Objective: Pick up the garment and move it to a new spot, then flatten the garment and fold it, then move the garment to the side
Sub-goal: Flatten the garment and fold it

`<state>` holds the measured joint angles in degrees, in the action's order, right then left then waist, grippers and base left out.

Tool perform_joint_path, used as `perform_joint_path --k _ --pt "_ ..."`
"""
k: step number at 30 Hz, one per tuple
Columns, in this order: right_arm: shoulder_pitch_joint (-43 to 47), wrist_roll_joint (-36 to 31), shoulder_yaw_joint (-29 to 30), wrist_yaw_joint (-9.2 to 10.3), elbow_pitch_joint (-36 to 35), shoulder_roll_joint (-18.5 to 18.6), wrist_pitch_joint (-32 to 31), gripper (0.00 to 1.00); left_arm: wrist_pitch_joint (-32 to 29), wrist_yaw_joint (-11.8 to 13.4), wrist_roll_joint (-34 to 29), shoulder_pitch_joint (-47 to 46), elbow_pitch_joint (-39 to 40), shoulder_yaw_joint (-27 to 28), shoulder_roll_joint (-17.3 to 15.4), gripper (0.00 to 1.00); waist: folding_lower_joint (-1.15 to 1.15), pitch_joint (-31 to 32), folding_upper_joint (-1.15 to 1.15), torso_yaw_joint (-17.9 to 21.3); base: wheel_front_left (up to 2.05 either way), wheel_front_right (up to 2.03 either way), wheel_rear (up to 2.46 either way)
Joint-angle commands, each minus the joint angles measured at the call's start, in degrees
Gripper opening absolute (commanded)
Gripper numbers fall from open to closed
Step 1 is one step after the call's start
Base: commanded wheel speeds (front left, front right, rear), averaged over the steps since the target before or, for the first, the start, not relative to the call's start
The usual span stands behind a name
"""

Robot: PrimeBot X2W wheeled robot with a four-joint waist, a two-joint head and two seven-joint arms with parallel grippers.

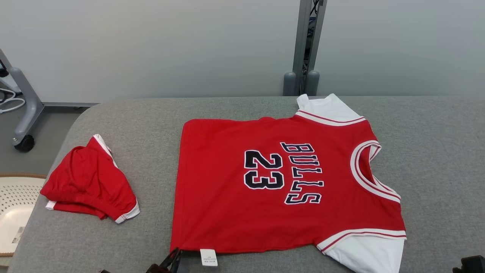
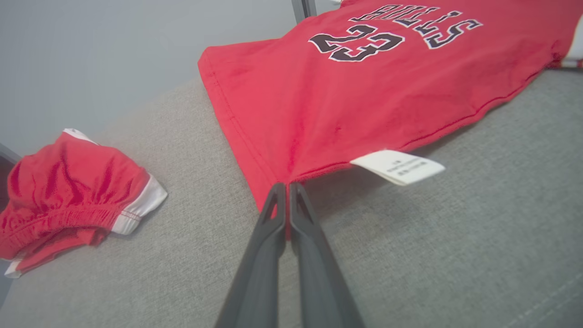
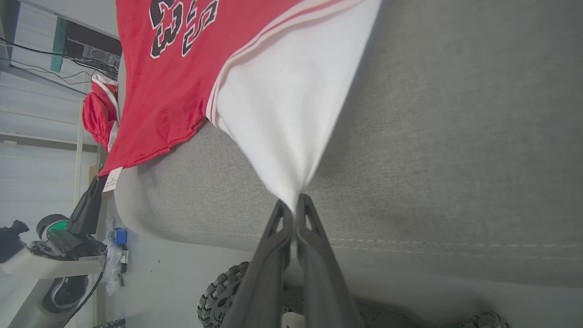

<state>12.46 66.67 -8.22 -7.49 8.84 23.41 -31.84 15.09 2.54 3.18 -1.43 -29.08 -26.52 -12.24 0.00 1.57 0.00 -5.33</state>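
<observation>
The Bulls jersey point(image 1: 265, 189) is spread face up on the grey padded table point(image 1: 435, 151), just right of the middle. Its long axis runs across the table, with the hem toward the robot's left and the collar toward the right.

The near side edge is held at both ends. In the left wrist view, the left gripper point(image 2: 287, 187) is seen with its fingers pressed together on the near hem corner, just beside the white care label point(image 2: 397, 166). In the right wrist view, the right gripper point(image 3: 291, 202) is closed on the tip of the near white sleeve point(image 3: 282, 114), and the cloth is drawn into a taut point there.

The whole body of the jersey lies away from both grippers, toward the far side of the table, so each arm is nearest to its own end. Flattening appears nearly done. A fold is judged to be next, with the near edge carried over toward the far edge. That move would turn on both corners being lifted evenly, so that the edge is kept parallel to the long axis.

A pair of red shorts point(image 1: 89, 182) lies bunched well to the left, apart from the jersey. A pale perforated basket point(image 1: 15, 197) stands beside the table's left end, and its contents cannot be made out.
</observation>
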Motion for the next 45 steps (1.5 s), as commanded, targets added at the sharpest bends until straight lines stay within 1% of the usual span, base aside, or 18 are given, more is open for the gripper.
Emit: perform_joint_path --k 1,7,14,18,19,25,27,28,29,32,38,41,45 --pt "0.6 -0.6 0.7 0.00 -0.3 -0.7 -0.7 0.00 0.1 0.0 -0.2 -0.3 0.1 0.0 -0.2 0.00 0.00 0.0 0.00 0.1 0.00 0.00 0.00" --pt "-0.1 -4.0 3.4 0.00 -1.0 -4.0 -2.5 0.00 0.1 -0.6 -0.7 -1.4 -0.4 -0.9 -0.1 0.00 0.00 -0.1 0.00 0.2 0.00 0.00 0.00" --pt "-1.6 -6.1 7.1 0.00 -4.4 -6.5 -4.1 0.00 0.1 -0.5 -0.1 -2.1 0.3 0.1 -0.9 0.00 0.00 -0.7 0.00 0.4 0.00 0.00 0.00" --pt "-3.1 -6.6 9.1 0.00 -6.4 -7.2 -3.8 0.00 0.1 -0.4 -0.5 -3.5 0.8 0.1 -1.1 0.00 0.00 -1.6 0.00 0.3 0.00 0.00 0.00" --pt "-4.7 -7.3 10.4 0.00 -7.6 -7.6 -3.1 0.00 0.1 -0.5 -0.6 -4.5 1.0 0.2 -1.1 0.00 0.00 -2.6 0.00 0.2 0.00 0.00 0.00" --pt "-10.2 -9.7 12.7 0.00 -7.9 -8.0 -1.3 0.00 0.1 -0.3 -0.3 -8.6 1.1 1.1 -0.7 0.00 0.00 -5.3 0.00 0.2 0.00 0.00 0.00" --pt "-12.7 -9.3 13.8 0.00 -7.2 -8.9 -0.8 0.00 0.1 -0.2 -0.5 -10.3 1.0 1.2 -0.4 0.00 0.00 -6.5 0.00 0.0 0.00 0.00 0.00" --pt "-15.3 -9.3 15.1 0.00 -6.2 -9.5 -0.5 0.00 0.1 -0.1 -0.6 -12.1 0.4 1.3 -0.3 0.00 0.00 -7.5 0.00 0.0 0.00 0.00 0.00" --pt "-15.3 -9.3 15.1 0.00 -6.2 -9.5 -0.5 0.00 0.1 -0.1 -0.6 -12.1 0.4 1.3 -0.3 0.00 0.00 -7.5 0.00 0.0 0.00 0.00 0.00" --pt "-19.1 -11.3 15.7 0.00 -4.2 -9.3 0.3 0.00 0.1 -0.1 -0.3 -14.8 -0.8 1.9 0.1 0.00 0.00 -9.0 0.00 -0.2 0.00 0.00 0.00" --pt "-26.1 -12.2 15.5 0.00 0.8 -9.8 1.2 0.00 0.1 -0.4 0.2 -19.6 -4.8 2.5 0.9 0.00 0.00 -11.4 0.00 -0.6 0.00 0.00 0.00" --pt "-30.2 -13.5 14.3 0.00 4.4 -8.8 2.5 0.00 0.1 -0.7 0.1 -22.3 -6.8 2.3 1.4 0.00 0.00 -13.0 0.00 -1.0 0.00 0.00 0.00" --pt "-34.2 -14.6 12.6 0.00 7.4 -7.4 3.5 0.00 0.1 -1.2 -0.7 -24.9 -8.7 1.4 1.9 0.00 0.00 -14.6 0.00 -1.2 0.00 0.00 0.00"
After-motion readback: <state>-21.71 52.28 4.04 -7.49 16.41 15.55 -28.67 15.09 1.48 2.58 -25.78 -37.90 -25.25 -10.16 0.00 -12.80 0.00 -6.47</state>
